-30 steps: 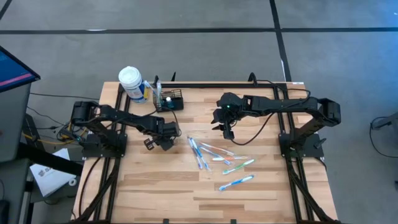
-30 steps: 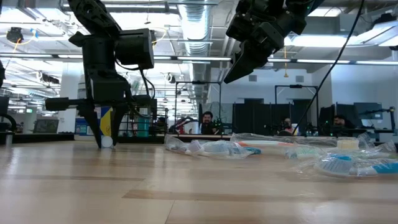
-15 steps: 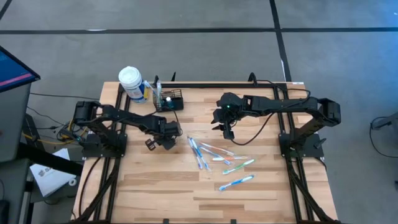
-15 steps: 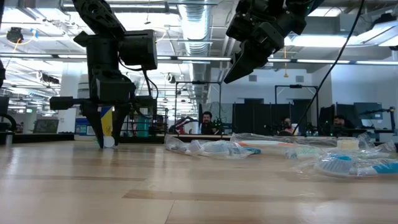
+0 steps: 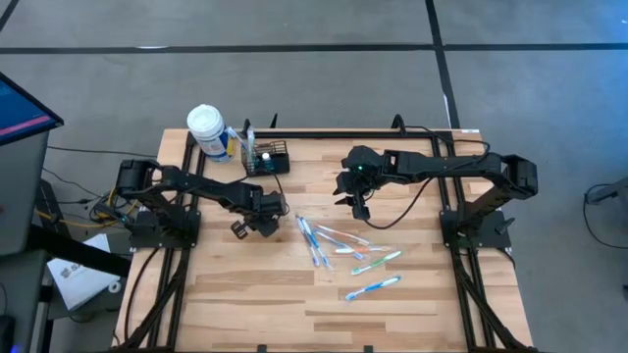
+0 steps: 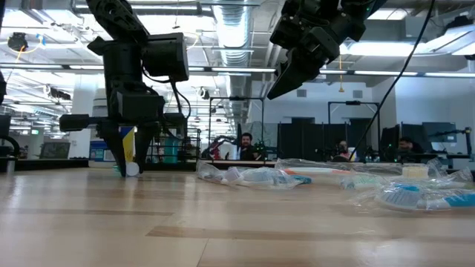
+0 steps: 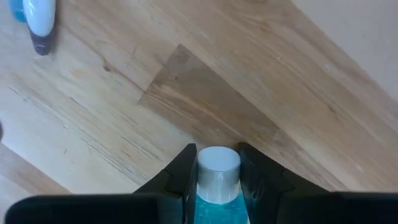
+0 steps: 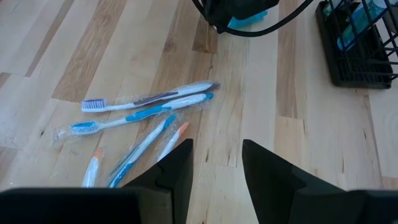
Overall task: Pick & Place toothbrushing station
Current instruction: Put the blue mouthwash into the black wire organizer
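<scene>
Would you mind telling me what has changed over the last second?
The left pincer, shut on a small blue tube with a white cap, edged slightly toward the toothbrushes. The right pincer stayed open above the table; the black caddy and toothbrushes lay unmoved.

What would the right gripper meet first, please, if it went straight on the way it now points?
Probably bare wood: the right gripper, jaws open, points down at the light wooden table, beside the clear-wrapped toothbrushes. Depth is unclear, but nothing shows between its fingers.
</scene>
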